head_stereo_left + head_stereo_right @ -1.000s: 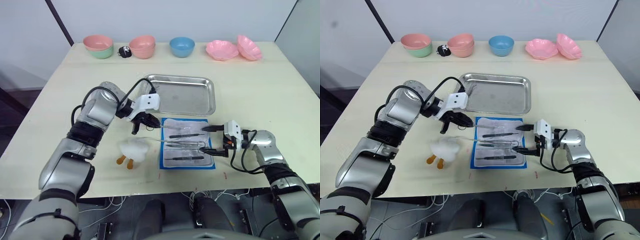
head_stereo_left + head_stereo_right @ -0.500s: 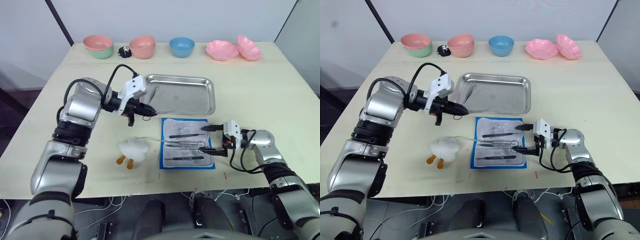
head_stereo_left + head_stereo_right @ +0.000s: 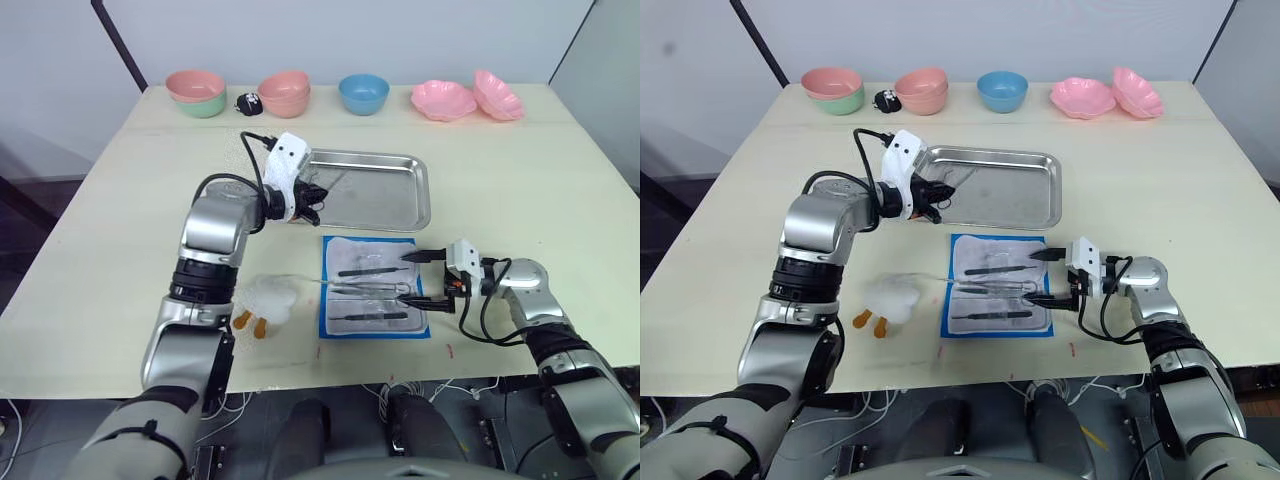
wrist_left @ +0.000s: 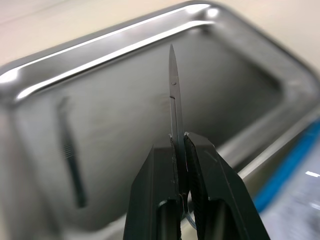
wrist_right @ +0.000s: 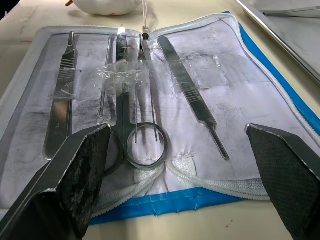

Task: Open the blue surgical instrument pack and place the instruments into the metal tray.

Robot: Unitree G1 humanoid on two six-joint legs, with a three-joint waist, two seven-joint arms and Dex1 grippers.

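Table (image 3: 120, 200): tray (image 3: 400, 205) at centre; open pack (image 3: 372, 287) just in front of it, instruments (image 5: 135, 95) lying side by side inside. Plush toy (image 3: 265, 300) left of pack. Row of bowls (image 3: 363, 93) along the far edge, behind the tray. Scissors (image 4: 175, 105) over tray's left end; one instrument (image 4: 70, 155) lying in the tray

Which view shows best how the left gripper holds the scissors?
The left wrist view: both fingers pinch the scissors, tips aimed over the metal tray. The head views show the left gripper at the tray's edge, scissors barely visible.
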